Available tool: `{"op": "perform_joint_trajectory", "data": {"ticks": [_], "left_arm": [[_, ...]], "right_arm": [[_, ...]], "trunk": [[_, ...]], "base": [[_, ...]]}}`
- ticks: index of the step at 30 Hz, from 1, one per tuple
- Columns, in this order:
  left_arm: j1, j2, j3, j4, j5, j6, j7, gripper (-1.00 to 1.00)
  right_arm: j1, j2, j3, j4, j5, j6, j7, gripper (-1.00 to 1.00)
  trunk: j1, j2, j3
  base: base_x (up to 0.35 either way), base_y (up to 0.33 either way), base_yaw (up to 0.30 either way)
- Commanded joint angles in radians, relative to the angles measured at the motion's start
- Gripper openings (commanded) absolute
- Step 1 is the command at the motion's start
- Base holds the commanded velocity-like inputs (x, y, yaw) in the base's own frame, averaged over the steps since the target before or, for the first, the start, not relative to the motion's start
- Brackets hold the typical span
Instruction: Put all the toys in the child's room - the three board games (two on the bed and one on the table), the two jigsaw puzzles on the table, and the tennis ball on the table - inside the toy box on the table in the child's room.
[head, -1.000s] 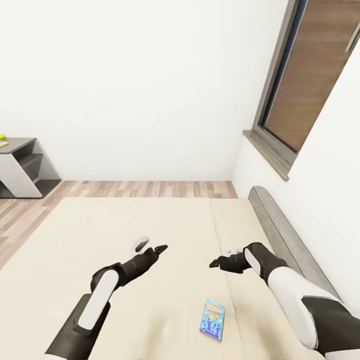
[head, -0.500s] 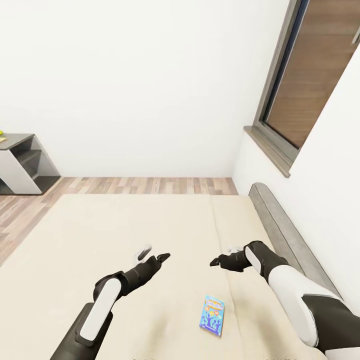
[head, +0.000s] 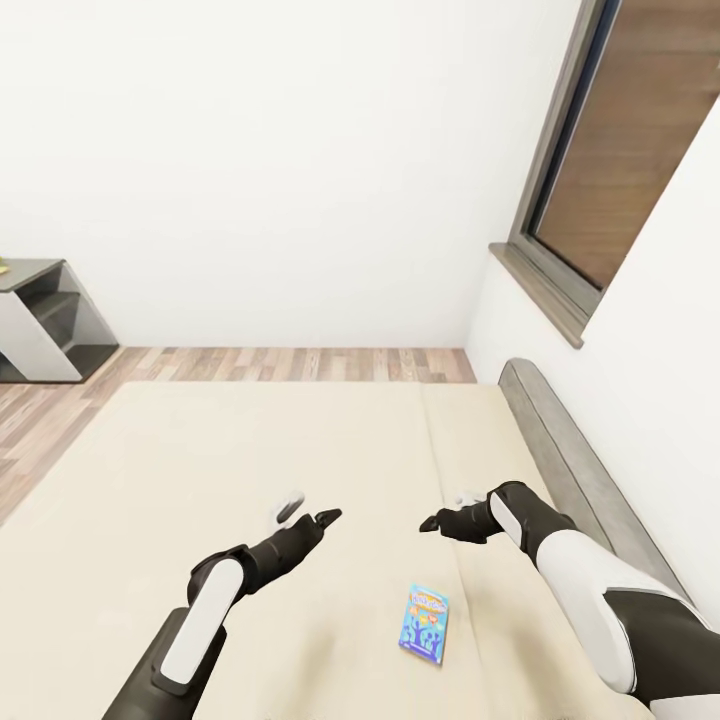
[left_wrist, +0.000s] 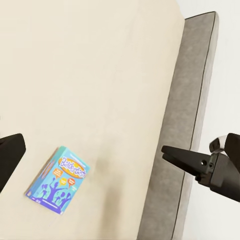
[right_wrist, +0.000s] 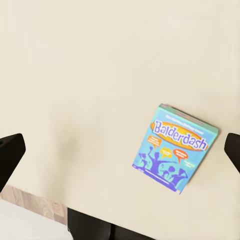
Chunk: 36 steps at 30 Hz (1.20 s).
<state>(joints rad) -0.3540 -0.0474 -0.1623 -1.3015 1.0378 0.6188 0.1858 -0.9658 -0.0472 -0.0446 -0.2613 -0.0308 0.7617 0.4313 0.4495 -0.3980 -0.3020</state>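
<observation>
Both my claws hang spread and empty above the bed (head: 200, 450): left claw (head: 318, 520), right claw (head: 437, 522). The board game (head: 425, 624) lies flat below and between them, nearer my right.

A home bedroom: a wide cream-coloured bed (head: 250, 450) fills the lower frame, its padded grey headboard (head: 570, 470) along the right wall under a dark-framed window (head: 610, 180). Wood-plank flooring (head: 290, 365) and a grey shelf unit (head: 40, 320) sit at left.

A blue "Balderdash" board game (head: 425, 624) lies flat on the beige bed (head: 200, 450).
</observation>
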Motion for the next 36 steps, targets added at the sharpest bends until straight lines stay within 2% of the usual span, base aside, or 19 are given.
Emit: {"op": "perform_joint_trajectory", "data": {"ticks": [1,20,36], "left_arm": [[-0.001,0.0,0.0,-0.001,0.011,0.003,0.009,1.0],[0.0,-0.001,0.0,0.002,0.006,0.001,0.009,1.0],[0.0,0.0,0.0,0.002,0.005,0.0,0.009,1.0]], "right_arm": [[-0.001,0.0,-0.005,-0.001,-0.003,0.007,0.0,1.0],[0.0,0.008,-0.004,-0.001,-0.003,0.007,-0.003,1.0],[0.001,0.004,-0.004,-0.001,-0.003,0.007,-0.003,1.0]], "trunk": [[0.001,-0.002,-0.004],[0.001,-0.002,-0.035],[0.001,-0.002,-0.061]], "base": [[0.0,0.0,0.0],[0.0,0.0,0.0],[0.0,0.0,0.0]]}}
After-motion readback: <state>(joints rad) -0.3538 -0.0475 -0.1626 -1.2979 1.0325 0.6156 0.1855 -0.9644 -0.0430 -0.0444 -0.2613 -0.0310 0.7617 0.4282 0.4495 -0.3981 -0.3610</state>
